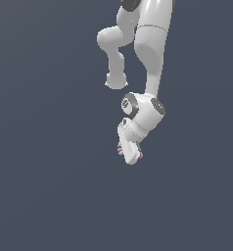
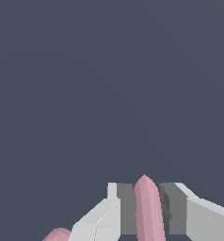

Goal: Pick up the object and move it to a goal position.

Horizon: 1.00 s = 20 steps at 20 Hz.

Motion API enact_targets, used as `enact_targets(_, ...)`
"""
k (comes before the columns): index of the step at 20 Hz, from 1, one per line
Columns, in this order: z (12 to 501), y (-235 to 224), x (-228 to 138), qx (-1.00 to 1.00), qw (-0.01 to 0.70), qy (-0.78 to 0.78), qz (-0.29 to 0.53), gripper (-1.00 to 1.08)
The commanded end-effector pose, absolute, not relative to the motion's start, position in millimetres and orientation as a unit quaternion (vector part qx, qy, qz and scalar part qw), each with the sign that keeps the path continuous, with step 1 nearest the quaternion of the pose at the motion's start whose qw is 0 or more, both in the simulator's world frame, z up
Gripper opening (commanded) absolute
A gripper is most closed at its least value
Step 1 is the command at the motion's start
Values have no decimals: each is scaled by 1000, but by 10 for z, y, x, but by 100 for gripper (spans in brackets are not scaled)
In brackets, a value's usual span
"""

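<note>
In the wrist view my white gripper (image 2: 148, 209) is shut on the pale-pink object (image 2: 148, 207), which stands squeezed between the two grey pads (image 2: 127, 209). A second bit of the pink object (image 2: 57, 234) shows beside one finger. In the exterior view the gripper (image 1: 130, 155) hangs from the white arm in the middle of the picture, and only small pink slivers of the object (image 1: 120, 148) show at its sides. The gripper looks held above the flat grey ground.
The white arm (image 1: 150, 54) comes down from the top of the exterior view. All around is a plain dark grey-blue surface (image 1: 50, 186) with no other objects or markers in view.
</note>
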<state>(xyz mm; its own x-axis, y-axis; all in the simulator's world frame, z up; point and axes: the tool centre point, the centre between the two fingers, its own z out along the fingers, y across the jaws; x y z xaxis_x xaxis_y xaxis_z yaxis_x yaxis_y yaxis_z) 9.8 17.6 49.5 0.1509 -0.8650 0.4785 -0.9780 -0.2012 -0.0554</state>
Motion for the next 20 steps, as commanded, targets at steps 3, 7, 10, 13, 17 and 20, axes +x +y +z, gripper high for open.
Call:
enact_targets(3, 616, -275, 335, 746, 136, -618, 209, -100)
enact_targets(7, 725, -692, 566, 746, 136, -618, 209, -100)
enact_targets(10, 803, -983, 733, 746, 135, -618, 209, -100)
enact_targets(13, 866, -1219, 871, 746, 135, -618, 209, -100)
enact_targets(17, 928, -1453, 1013, 746, 135, -618, 208, -100)
enact_targets(20, 958, -1571, 1088, 746, 135, -618, 208, -100)
